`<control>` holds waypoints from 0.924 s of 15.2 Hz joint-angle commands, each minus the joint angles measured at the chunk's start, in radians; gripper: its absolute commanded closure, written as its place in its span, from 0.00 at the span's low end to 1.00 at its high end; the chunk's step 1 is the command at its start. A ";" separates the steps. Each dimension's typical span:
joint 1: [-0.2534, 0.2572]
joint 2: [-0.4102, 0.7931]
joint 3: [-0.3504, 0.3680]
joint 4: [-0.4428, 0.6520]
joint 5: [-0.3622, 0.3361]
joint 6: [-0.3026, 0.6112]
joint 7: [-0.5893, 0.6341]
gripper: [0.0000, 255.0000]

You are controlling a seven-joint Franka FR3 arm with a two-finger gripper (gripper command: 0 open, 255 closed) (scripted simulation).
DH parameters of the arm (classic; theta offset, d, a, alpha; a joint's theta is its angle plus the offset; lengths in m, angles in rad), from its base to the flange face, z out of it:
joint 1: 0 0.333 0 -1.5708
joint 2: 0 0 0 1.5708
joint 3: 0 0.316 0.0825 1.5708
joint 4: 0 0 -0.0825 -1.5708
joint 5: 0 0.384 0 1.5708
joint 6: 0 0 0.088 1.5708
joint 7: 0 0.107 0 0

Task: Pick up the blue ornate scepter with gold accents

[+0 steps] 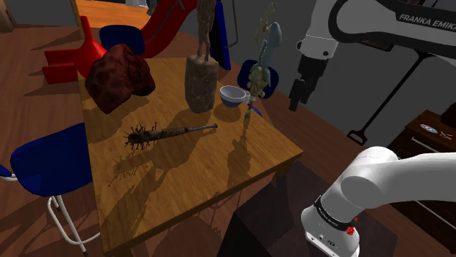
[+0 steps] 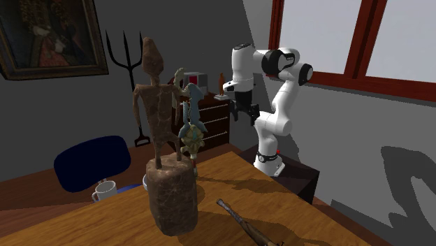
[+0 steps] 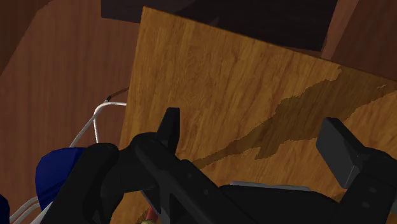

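The scepter [image 1: 256, 76] stands upright near the far right edge of the wooden table [image 1: 190, 175]. It is blue-green with gold parts and a curled top. In the second exterior view the scepter [image 2: 191, 126] rises just behind the brown statue. My black gripper [image 1: 296, 97] hangs in the air above the table near its edge, to the shoulder view's right of the scepter and about level with its middle. It does not touch the scepter. In the wrist view the gripper [image 3: 254, 137] is open, its fingers [image 3: 170, 127] wide apart over bare table wood, with nothing between them.
A tall brown figure on a block [image 1: 201, 80], a white cup [image 1: 232, 94], a dark red rock-like lump [image 1: 118, 77] and a spiked mace [image 1: 164, 135] share the table. Blue chairs [image 1: 51, 160] stand at its left, far and right sides. A dark dresser [image 1: 431, 139] stands behind the arm.
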 commanded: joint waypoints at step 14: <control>-0.074 -0.086 -0.030 -0.229 -0.022 0.907 0.022 0.00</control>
